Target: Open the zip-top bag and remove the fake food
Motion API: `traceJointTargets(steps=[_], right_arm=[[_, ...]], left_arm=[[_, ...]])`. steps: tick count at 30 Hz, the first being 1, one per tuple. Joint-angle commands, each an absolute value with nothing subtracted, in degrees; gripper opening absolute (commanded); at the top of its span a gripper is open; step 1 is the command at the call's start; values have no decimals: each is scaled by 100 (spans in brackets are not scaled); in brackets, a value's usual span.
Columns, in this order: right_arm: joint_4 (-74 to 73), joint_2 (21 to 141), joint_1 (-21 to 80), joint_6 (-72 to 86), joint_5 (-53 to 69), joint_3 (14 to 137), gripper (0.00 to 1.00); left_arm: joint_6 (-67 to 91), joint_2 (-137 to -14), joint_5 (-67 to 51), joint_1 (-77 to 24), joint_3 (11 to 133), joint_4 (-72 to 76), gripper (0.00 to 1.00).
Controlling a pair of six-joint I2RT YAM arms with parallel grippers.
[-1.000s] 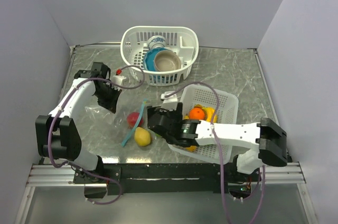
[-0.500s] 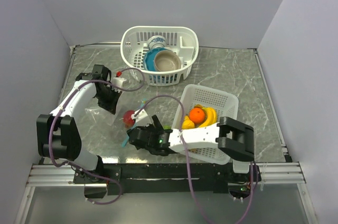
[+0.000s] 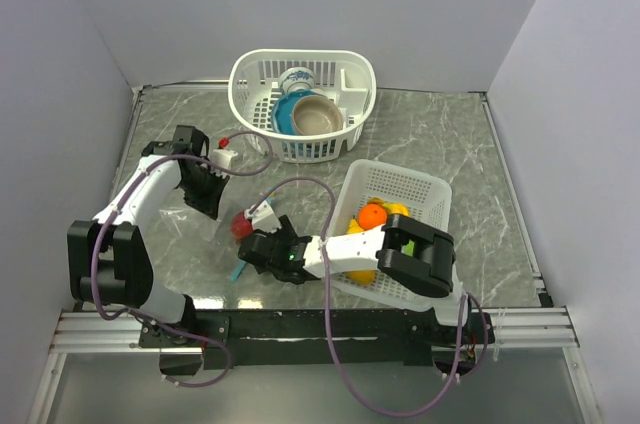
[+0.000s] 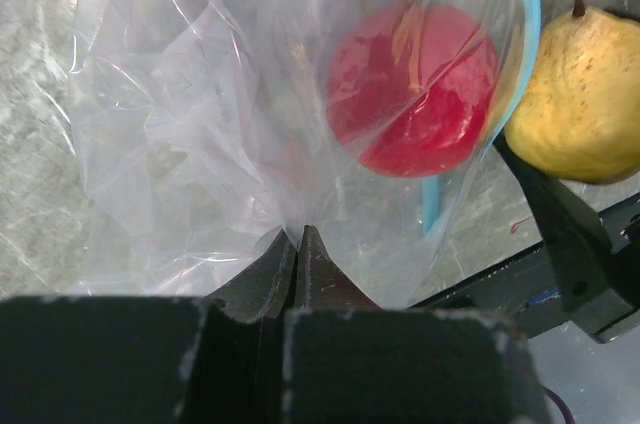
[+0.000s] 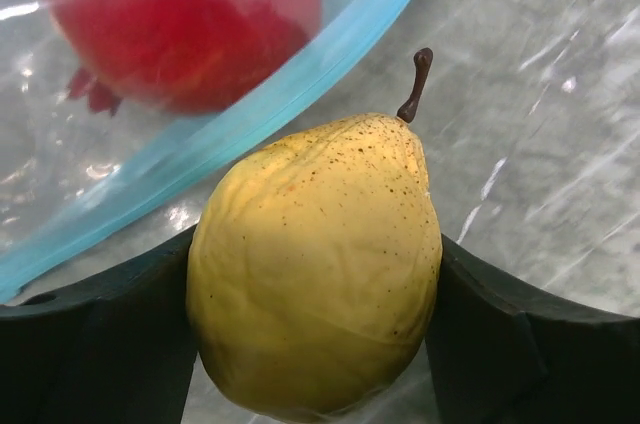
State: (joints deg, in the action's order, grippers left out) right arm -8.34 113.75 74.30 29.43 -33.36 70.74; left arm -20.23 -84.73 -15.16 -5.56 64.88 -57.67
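Left gripper (image 4: 298,239) fully closed, pinching the film of the clear floppy plastic zip-top bag (image 4: 190,114), left of centre in the top view, glossy red plastic fruit (image 4: 415,84) inside. Right gripper (image 5: 312,329) clamps a speckled yellow plastic pear (image 5: 315,234) just outside the bag's teal zip strip (image 5: 250,116), mid-frame on its wrist camera.

Both arms share one build: smooth white shells between boxy, matte-black joint housings. The left arm (image 3: 140,192) shows at the left of the overhead view, the right arm (image 3: 347,252) at lower centre. A thin purple cable (image 3: 300,182) loops along each. Each wrist carries a small white block (image 3: 226,156). The left gripper (image 4: 297,236) has black fingers tapering to thin tips. The right gripper (image 5: 317,237) has broad, dull black fingers (image 5: 90,344).
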Motion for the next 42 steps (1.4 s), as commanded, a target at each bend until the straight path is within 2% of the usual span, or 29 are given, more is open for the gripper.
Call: traceJointTargets(steps=[1, 2, 3, 9, 13, 15, 18, 21, 22, 27, 33, 37, 42], right_arm=[[-598, 10856, 7383, 2830, -3655, 7155, 49], [-641, 10715, 7383, 2830, -3752, 7137, 42], [-703, 10435, 7383, 2821, -4014, 7111, 39], [-1440, 9056, 7156, 3127, -5035, 6645, 38], [-2679, 8465, 6593, 4723, -5449, 6058, 38], [-3040, 8254, 6364, 5096, -5388, 5758, 41], [-3007, 8069, 6109, 5388, -5134, 5292, 56], [-2866, 8042, 5986, 5406, -4984, 5142, 86], [-2839, 8042, 5951, 5344, -4966, 5185, 100], [-2787, 7990, 6003, 4853, -5193, 5650, 100], [-1979, 8252, 6782, 2965, -5046, 6424, 100], [-2029, 9086, 7338, 2048, -4589, 7302, 100], [-2838, 10431, 7576, 2468, -4254, 8138, 100]], left_arm=[[-2065, -8262, -1573, -492, 6398, -5678, 1], [-2092, -8279, -1591, -475, 6390, -5660, 1], [-2092, -8288, -1591, -457, 6398, -5678, 1], [-2118, -8323, -1626, -361, 6469, -5695, 1], [-2127, -8349, -1670, -352, 6478, -5678, 1], [-2118, -8358, -1705, -352, 6486, -5652, 1], [-2136, -8429, -1766, -352, 6539, -5686, 1], [-2136, -8455, -1784, -352, 6618, -5722, 1], [-2144, -8464, -1775, -352, 6636, -5748, 1], [-2171, -8429, -1714, -352, 6636, -5748, 1], [-2206, -8481, -1661, -308, 6583, -5678, 1], [-2197, -8517, -1705, -299, 6609, -5669, 1], [-2224, -8499, -1714, -264, 6583, -5687, 1]])
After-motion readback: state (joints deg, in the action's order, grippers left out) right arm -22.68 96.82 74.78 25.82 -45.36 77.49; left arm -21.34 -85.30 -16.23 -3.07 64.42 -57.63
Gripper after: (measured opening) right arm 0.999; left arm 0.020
